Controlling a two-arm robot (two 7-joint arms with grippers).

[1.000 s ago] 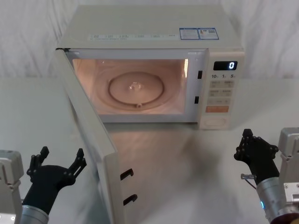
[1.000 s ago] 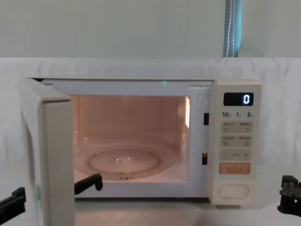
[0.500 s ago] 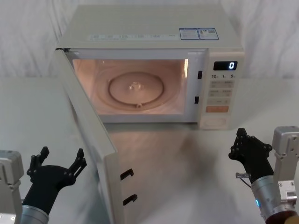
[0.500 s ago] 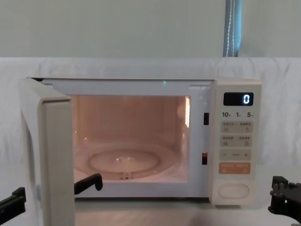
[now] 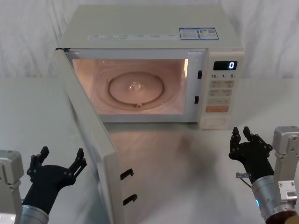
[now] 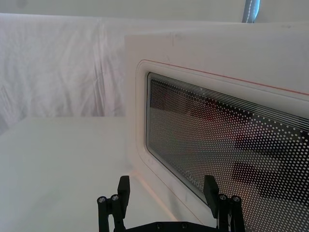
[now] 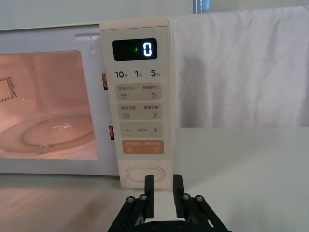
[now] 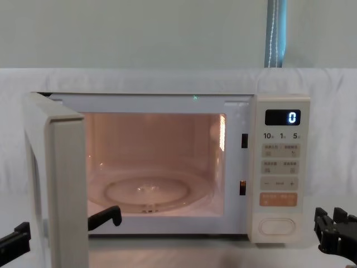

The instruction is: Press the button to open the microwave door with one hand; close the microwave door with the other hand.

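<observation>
Microwave (image 5: 149,32) sits toward the back middle of the white counter (image 5: 187,186), its cavity lit. Its microwave door (image 5: 91,140) stands swung wide out toward the counter's front edge, hinged at the oven's left side, latch hooks showing on its free edge.

Left gripper (image 5: 57,163) hovers near the front left corner, just outside the door's glass face, fingers spread wide, apart from the door.

Right gripper (image 5: 246,140) hangs near the counter's front right, fingers slightly parted, in line with the button (image 7: 145,174) at the panel's foot, not touching it. Bare counter lies between the door's free edge and the right gripper.
</observation>
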